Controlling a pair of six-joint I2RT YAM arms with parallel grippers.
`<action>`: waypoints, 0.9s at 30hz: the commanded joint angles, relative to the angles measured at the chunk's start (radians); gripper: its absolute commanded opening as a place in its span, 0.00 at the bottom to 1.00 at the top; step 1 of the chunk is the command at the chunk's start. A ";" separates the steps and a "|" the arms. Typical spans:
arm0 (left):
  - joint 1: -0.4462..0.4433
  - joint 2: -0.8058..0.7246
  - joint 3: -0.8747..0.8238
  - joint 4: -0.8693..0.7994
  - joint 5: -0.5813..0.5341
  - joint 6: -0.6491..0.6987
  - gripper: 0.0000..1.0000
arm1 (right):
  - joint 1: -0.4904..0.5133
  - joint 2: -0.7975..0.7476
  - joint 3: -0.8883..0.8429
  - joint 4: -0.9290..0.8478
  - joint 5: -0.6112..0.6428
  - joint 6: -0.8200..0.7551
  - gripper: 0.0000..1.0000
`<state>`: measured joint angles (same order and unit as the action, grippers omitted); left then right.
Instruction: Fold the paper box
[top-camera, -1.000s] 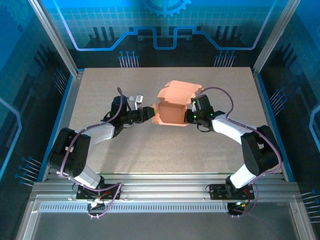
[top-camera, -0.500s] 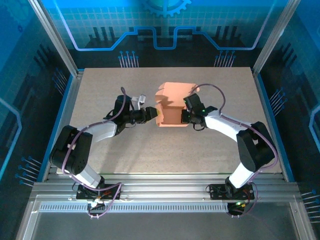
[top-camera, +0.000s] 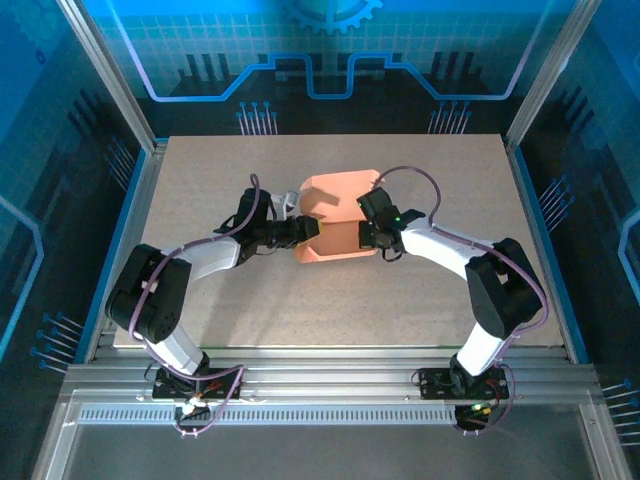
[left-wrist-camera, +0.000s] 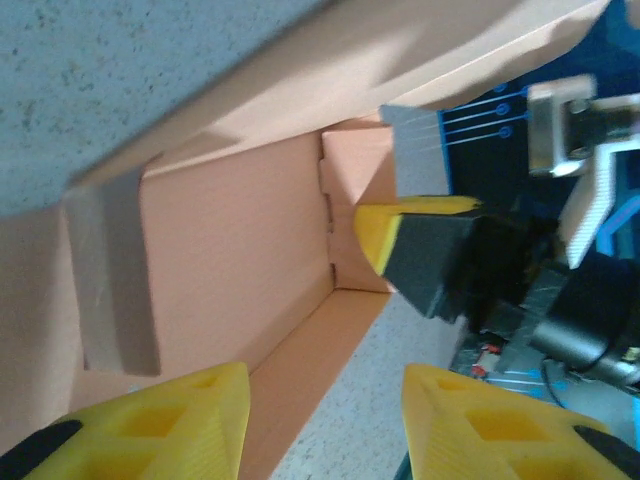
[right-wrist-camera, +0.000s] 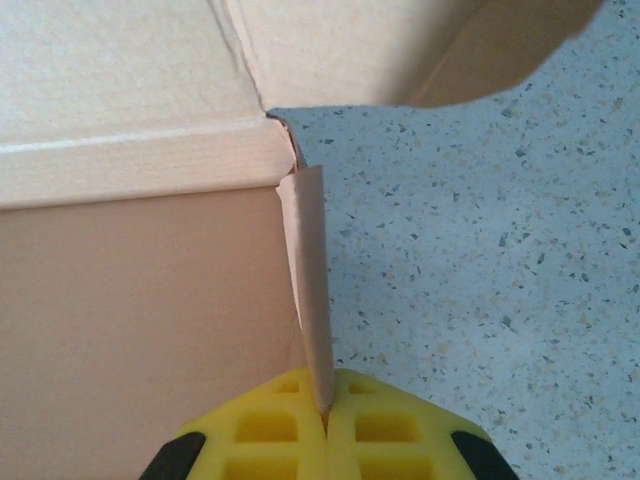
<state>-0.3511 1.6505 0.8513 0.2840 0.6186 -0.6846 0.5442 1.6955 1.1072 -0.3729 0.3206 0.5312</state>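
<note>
The paper box (top-camera: 335, 212) is a salmon-orange, half-formed carton standing mid-table between my two grippers. My left gripper (top-camera: 306, 230) is at its left side, open. In the left wrist view, the box's (left-wrist-camera: 230, 250) low side wall runs between the yellow fingers (left-wrist-camera: 150, 420), close to the left one, and my left gripper (left-wrist-camera: 325, 435) is not clamped on it. My right gripper (top-camera: 363, 233) is at the right side. In the right wrist view, my right gripper (right-wrist-camera: 325, 415) is shut on a thin upright wall of the box (right-wrist-camera: 140, 290).
The speckled table (top-camera: 300, 300) stretches open in front of the box and to both sides. Aluminium frame posts and blue panels ring the table. My right gripper's yellow-and-black finger (left-wrist-camera: 420, 250) shows inside the box's far corner in the left wrist view.
The right gripper has kept hold of its wall. The box has shifted left and its top panel has come down flatter. The left gripper has stayed at the left wall.
</note>
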 joint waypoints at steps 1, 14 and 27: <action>-0.017 -0.026 0.014 -0.034 -0.032 0.053 0.47 | 0.009 0.018 0.026 -0.021 0.031 0.019 0.00; 0.135 -0.336 -0.194 0.010 -0.188 0.023 0.66 | -0.128 -0.011 -0.096 0.125 -0.219 0.105 0.00; 0.179 0.006 -0.258 0.562 0.001 -0.343 0.52 | -0.190 -0.074 -0.190 0.341 -0.492 0.159 0.00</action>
<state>-0.1604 1.6127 0.6018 0.6102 0.5396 -0.9028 0.3679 1.6440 0.9260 -0.0948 -0.0944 0.6632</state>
